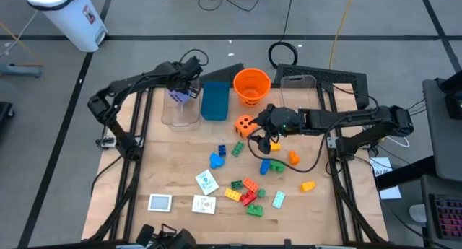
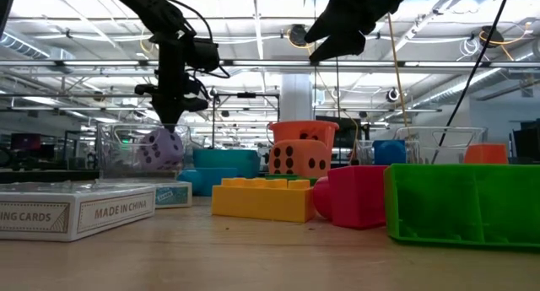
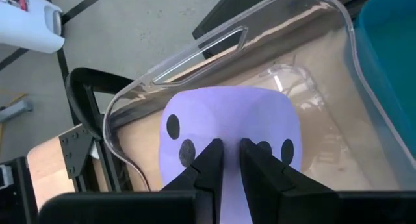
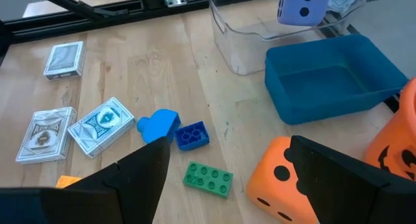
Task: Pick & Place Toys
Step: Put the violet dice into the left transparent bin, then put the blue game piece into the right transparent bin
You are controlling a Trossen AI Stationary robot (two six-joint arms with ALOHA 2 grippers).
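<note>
Two grippers at work. My left gripper (image 3: 225, 160) is pinched nearly shut on a soft fold of the purple die (image 3: 227, 130), holding it above the clear bin (image 1: 180, 112); release would drop it straight in. My right gripper (image 1: 261, 136) hangs over the table's middle, fingers spread wide and holding nothing. The orange die (image 4: 296, 182) sits directly ahead between them, a blocky cube with no long axis, beside the teal box (image 4: 328, 81).
</note>
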